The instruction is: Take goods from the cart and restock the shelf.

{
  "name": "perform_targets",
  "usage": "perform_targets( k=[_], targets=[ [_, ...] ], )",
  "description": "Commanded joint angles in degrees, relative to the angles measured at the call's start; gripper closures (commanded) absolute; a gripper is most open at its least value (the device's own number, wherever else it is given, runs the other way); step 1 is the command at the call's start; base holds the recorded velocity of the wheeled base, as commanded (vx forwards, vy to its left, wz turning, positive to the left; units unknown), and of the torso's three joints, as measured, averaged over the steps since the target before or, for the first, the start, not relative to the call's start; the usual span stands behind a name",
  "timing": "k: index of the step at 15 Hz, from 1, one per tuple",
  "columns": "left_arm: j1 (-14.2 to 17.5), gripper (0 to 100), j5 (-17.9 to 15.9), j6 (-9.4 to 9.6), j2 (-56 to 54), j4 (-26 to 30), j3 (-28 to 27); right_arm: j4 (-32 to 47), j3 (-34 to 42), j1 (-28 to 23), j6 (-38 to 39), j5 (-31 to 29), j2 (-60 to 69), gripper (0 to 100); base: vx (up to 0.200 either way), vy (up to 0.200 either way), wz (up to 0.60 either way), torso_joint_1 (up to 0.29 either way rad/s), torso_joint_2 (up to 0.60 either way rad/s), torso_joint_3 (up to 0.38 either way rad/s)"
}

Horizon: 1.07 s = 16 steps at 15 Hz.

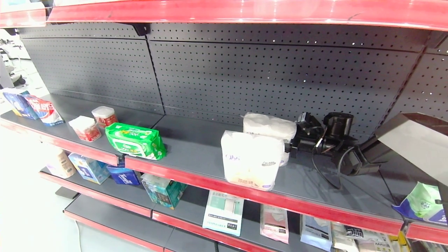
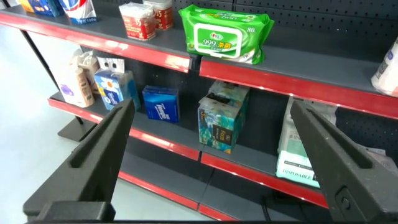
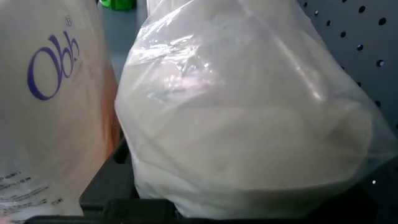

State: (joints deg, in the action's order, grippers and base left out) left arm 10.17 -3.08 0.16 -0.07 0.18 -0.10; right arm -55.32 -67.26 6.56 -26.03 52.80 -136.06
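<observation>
— Head view first: where does the pack sit from your right claw?

— The soft white pack is straight ahead of my right claw and pressed against its front, down on the shelf. In my right wrist view it bulges just beyond the claw.

— Holding it or not?

— I cannot tell. The wrapping hides the place where claw and pack meet.

— Which way does it lie?

— I judge that its long side runs along the shelf, leading away from my claw. A second white pack stands just beside it, on the side nearer the shelf's front edge. The two are touching or nearly so.

— And the other arm?

— My left claw is spread wide and holds nothing. It hangs lower, facing the shelves below, well apart from both packs. So the right arm is the nearer one. Any release or nudge should mind that front neighbour.
</observation>
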Motion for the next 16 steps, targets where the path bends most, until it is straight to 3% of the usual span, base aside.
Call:
perform_targets(
  k=[1,12,16],
  targets=[
    [0.0,0,0.0,0.02,0.1,0.0,0.0,0.0,-0.2,-0.1,-0.2,-0.2,-1.1,100,0.000,0.000,0.00,0.000,0.00,0.000],
    [0.0,0,0.0,0.02,0.1,0.0,0.0,-0.1,-0.6,-1.3,0.3,-5.2,-1.1,100,0.000,0.000,0.00,0.000,0.00,0.000],
    [0.0,0,0.0,0.02,0.1,0.0,0.0,-0.1,-0.2,-1.5,0.1,-4.5,-0.9,100,0.000,0.000,0.00,0.000,0.00,0.000]
  ],
)
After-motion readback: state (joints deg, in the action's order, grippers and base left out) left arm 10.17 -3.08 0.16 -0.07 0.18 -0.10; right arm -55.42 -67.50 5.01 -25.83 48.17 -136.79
